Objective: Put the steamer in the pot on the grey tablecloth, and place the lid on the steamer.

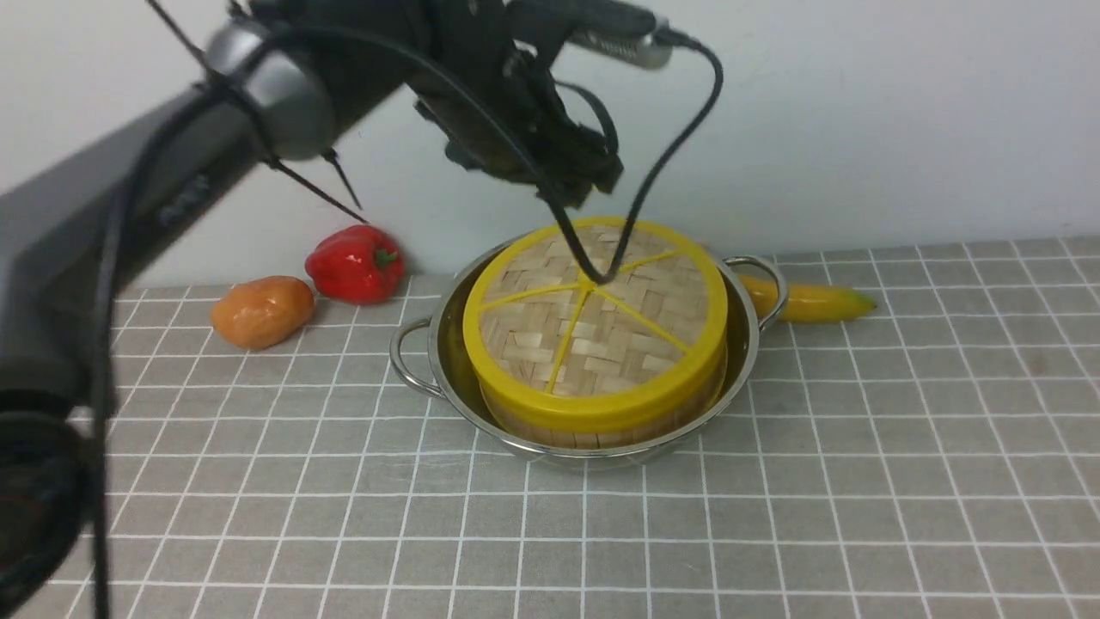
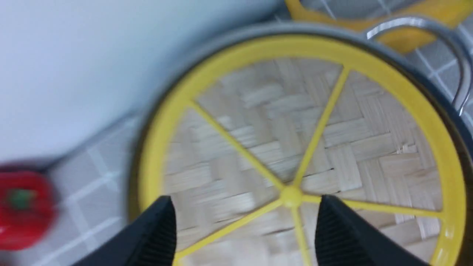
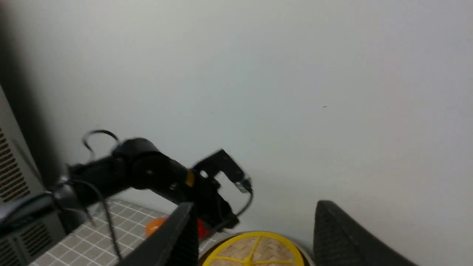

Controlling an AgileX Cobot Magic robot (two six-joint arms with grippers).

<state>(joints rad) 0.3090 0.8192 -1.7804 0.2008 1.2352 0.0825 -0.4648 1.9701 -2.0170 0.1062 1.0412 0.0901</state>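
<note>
The shiny pot [image 1: 447, 361] stands on the grey tablecloth [image 1: 773, 499]. Inside it sits the steamer [image 1: 550, 434], only its wooden wall showing under the lid [image 1: 593, 318]. The woven lid with its yellow rim and spokes lies flat on the steamer. My left gripper [image 1: 574, 185] hovers above the lid. In the left wrist view the left gripper [image 2: 247, 201] is open over the lid [image 2: 295, 147], one finger on each side of the hub, holding nothing. My right gripper [image 3: 255, 207] is open and empty, raised high, with the lid [image 3: 255, 251] far below.
A red pepper [image 1: 355, 262] and an orange fruit [image 1: 262, 311] lie at the back left near the wall. A banana [image 1: 808, 301] lies behind the pot's right handle [image 1: 765, 279]. The white wall stands close behind the pot. The left arm [image 1: 172, 172] crosses the upper left.
</note>
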